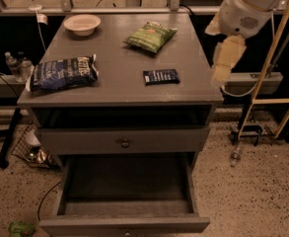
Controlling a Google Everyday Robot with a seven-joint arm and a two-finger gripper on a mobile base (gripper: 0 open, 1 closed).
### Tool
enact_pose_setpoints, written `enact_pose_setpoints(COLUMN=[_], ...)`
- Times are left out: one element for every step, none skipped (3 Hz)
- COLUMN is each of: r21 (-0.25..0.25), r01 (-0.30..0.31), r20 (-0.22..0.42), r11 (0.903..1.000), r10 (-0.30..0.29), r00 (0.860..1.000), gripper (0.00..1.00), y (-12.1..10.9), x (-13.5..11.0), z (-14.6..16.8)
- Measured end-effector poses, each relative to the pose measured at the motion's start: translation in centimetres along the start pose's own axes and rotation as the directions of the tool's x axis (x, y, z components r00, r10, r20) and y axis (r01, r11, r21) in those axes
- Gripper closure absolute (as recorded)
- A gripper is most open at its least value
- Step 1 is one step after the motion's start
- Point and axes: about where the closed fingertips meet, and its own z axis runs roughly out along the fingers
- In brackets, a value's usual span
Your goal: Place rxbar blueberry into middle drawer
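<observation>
grey surface (115,58) carries rxbar blueberry (161,76) lying flat, within reach; middle drawer (129,184) stands pulled open to receive it. gripper (226,60) hangs off right edge, clear of the bar; its state cannot be told.

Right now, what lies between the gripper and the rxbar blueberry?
Nothing: in the camera view, only bare cabinet top separates the gripper, hanging beside its edge, from the rxbar blueberry.

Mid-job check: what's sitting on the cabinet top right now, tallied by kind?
Snack bags: 2 (green snack bag, dark blue chip bag)
Bars: 1 (rxbar blueberry)
Bowls: 1 (white bowl)
Total: 4
The tool hangs beyond the right edge of the cabinet, touching none of them.
</observation>
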Motion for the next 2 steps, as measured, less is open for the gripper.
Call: enact_pose_setpoints(r21=[-0.005,-0.032], r01=[0.0,-0.027], r20=[-0.02,-0.007], r11=[1.0,0.9991], r10=[-0.001,0.027], r00=[1.0,1.0], gripper=[0.0,0.0], y=[-3.2,-5.9], x=[-1.4,-2.6], z=[3.9,8.3])
